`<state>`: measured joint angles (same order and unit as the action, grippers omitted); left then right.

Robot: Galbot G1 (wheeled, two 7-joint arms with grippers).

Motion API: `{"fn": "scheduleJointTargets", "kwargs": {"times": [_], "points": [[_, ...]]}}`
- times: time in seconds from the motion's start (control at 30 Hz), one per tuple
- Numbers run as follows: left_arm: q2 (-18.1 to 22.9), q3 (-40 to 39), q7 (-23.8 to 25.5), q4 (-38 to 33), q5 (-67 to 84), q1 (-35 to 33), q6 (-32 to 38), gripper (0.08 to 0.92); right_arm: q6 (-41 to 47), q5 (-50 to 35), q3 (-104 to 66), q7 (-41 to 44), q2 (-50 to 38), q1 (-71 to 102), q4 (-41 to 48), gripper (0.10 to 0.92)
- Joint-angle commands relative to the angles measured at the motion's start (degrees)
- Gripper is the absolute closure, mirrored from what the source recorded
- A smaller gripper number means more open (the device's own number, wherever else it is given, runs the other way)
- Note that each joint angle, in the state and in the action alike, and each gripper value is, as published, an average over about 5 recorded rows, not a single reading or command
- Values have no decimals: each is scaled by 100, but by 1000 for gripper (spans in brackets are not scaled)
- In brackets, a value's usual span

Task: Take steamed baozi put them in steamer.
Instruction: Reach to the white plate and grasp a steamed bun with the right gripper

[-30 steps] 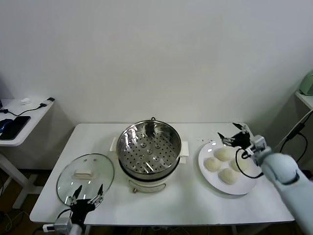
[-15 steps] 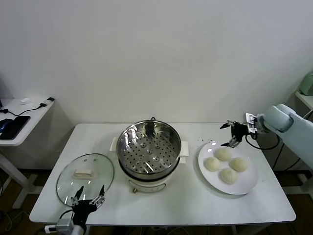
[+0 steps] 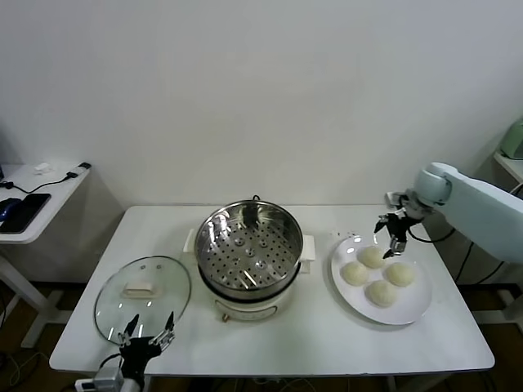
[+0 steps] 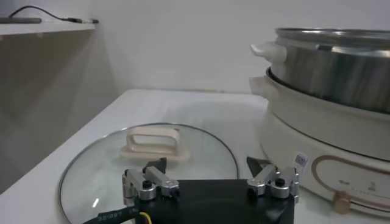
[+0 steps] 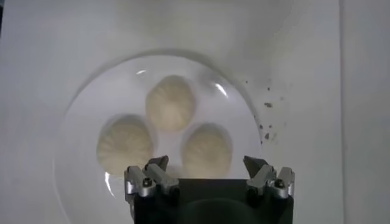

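Observation:
Four cream-white baozi lie on a white plate (image 3: 409, 309) at the table's right: one at the back (image 3: 372, 256), one left (image 3: 354, 273), one right (image 3: 400, 273), one front (image 3: 382, 292). The right wrist view shows three of them (image 5: 170, 103). My right gripper (image 3: 392, 237) is open and empty, hovering just above the back of the plate; it also shows in its wrist view (image 5: 206, 163). The steel steamer (image 3: 249, 249) with its perforated tray stands empty at the table's middle. My left gripper (image 3: 147, 329) is open and idle at the front left.
A round glass lid (image 3: 141, 293) with a white handle lies flat left of the steamer, just beyond the left gripper (image 4: 207, 164). A side table (image 3: 33, 200) with dark devices stands far left. The table's front edge runs close to the left gripper.
My right gripper has swung from beside the plate's back right to above its back edge, turning to point down at the baozi. The left arm has barely moved.

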<state>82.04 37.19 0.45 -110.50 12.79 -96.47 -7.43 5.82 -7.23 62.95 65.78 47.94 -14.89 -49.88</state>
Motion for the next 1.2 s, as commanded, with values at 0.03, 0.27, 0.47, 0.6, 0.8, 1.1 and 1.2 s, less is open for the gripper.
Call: {"fn": "scheduleJointTargets", "kwargs": {"times": [0.03, 0.27, 0.47, 0.6, 0.8, 1.1, 1.2], "points": [[-26, -42, 3, 82, -36, 13, 33, 177, 32, 236, -106, 18, 542, 306, 937, 203], [-38, -65, 5, 162, -36, 74, 24, 177, 0, 332, -512, -124, 630, 638, 1179, 203], [-53, -65, 4, 213, -32, 97, 46, 177, -26, 544, -754, -200, 814, 822, 1452, 203], [-54, -63, 2, 225, -34, 103, 63, 177, -47, 687, -799, -234, 922, 849, 1598, 203], [-28, -85, -1, 195, -51, 84, 72, 177, -41, 749, -824, -252, 969, 895, 1639, 203], [26, -145, -11, 200, -105, 69, 103, 177, -97, 766, -989, -378, 1056, 923, 1691, 268], [27, -147, -10, 177, -126, 43, 110, 177, -99, 739, -928, -318, 999, 886, 1578, 296]]}}
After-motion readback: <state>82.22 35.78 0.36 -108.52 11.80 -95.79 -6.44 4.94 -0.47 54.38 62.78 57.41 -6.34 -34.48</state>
